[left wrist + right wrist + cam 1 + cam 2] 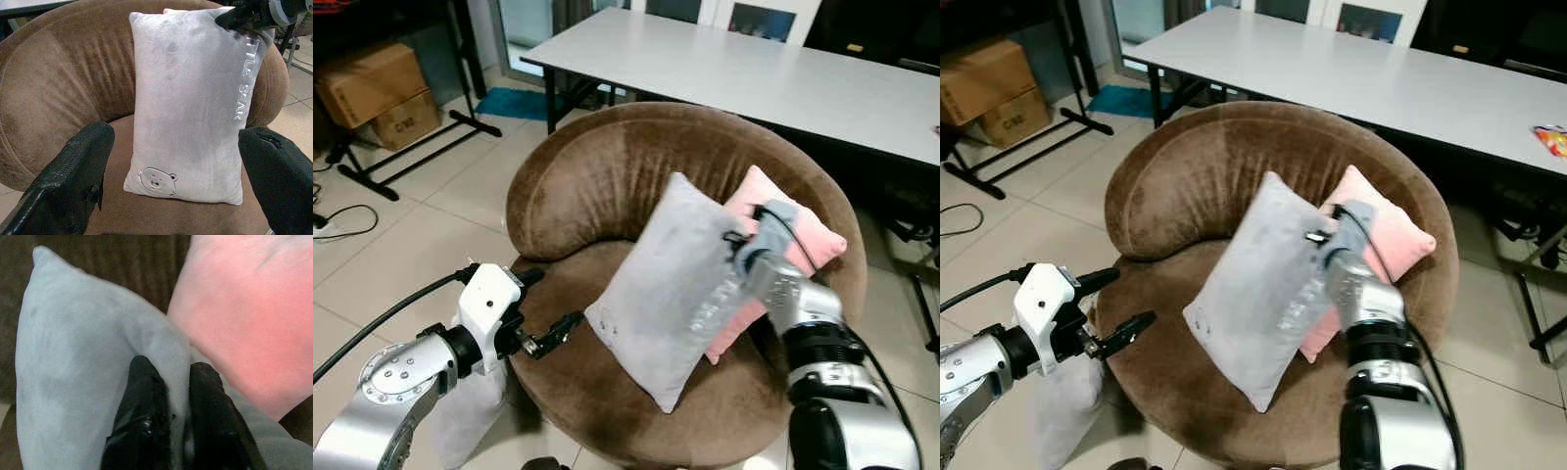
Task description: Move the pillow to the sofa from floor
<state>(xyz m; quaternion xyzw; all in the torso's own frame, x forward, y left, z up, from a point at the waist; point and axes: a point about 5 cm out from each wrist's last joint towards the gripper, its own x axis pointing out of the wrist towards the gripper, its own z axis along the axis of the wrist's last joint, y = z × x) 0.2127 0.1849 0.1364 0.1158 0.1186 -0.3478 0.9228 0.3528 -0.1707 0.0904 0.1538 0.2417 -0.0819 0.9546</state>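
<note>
Grey pillow (671,289) was on the round brown sofa (597,176), standing tilted on the seat, lower corner down near the front of the cushion, top edge leaning back against a pink pillow (788,230) behind it. Pink one rested against the sofa's backrest on the robot's right side.

Right tool (177,382) was clenched on the grey pillow's upper edge: in the right wrist view both black fingers (142,401) pinched a fold of grey fabric between them, pink pillow just beside. From the head views the right arm reached in from the lower right, wrist over the pillow's top right corner.

Left tool (540,323) was released, fingers spread wide, holding nothing. It hovered at the sofa's front-left edge, just short of the grey pillow's lower left corner, apart from it. Left wrist view looked straight at the pillow face: small bear print near one corner, embossed lettering along one long side, right tool visible gripping the far corner.

Behind the sofa: a long white desk (734,73). Cardboard boxes (377,93) sat on the floor at far left beside a black metal stand (411,147). Black cable (342,223) lay on the tiled floor (401,255). A small colourful wrapper (1549,140) was on the desk's right end.
</note>
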